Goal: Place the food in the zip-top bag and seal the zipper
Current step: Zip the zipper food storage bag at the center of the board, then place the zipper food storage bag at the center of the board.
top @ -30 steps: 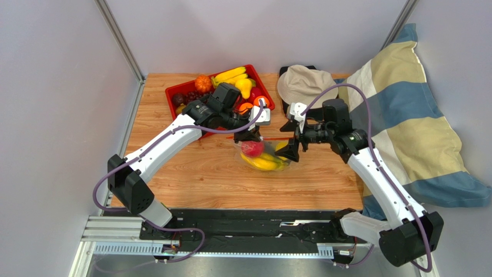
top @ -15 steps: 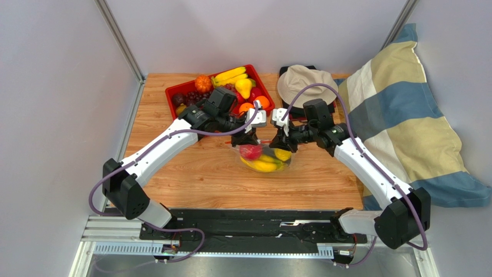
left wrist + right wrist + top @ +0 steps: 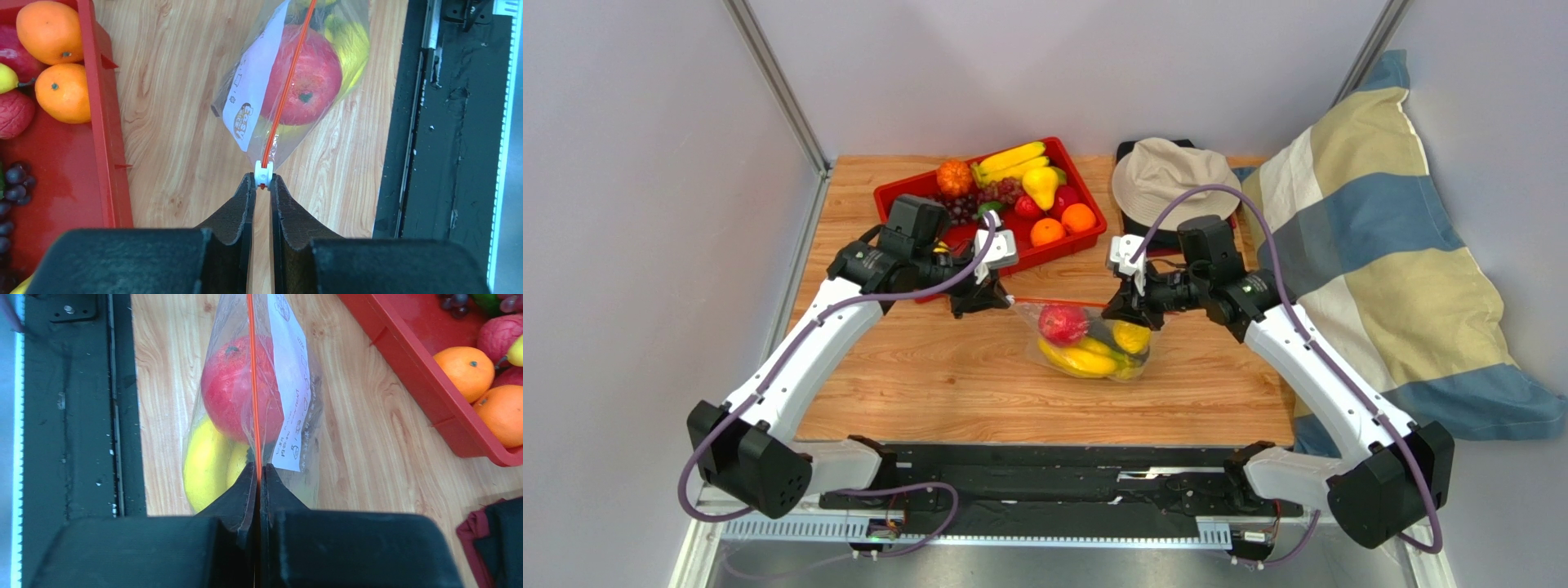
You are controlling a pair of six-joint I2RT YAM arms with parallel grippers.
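The clear zip-top bag (image 3: 1090,343) lies mid-table with a red apple (image 3: 1060,324) and yellow bananas (image 3: 1078,359) inside. Its orange-red zipper (image 3: 286,89) runs taut between my two grippers. My left gripper (image 3: 263,179) is shut on the white slider tab (image 3: 263,172) at the bag's left end, and it shows in the top view as the left gripper (image 3: 993,298). My right gripper (image 3: 256,469) is shut on the zipper (image 3: 251,367) at the other end; the top view shows this right gripper (image 3: 1133,310) at the bag's right corner. More food sits in the red tray (image 3: 891,196).
The red tray's wall (image 3: 101,122) stands close behind my left gripper. A beige hat (image 3: 1167,174) lies at the back and a striped pillow (image 3: 1382,257) along the right edge. The black base rail (image 3: 1051,472) runs along the near edge.
My right gripper moved in and shut on the bag's right end. My left gripper then drew the slider leftward along the zipper, stretching the bag between both arms.
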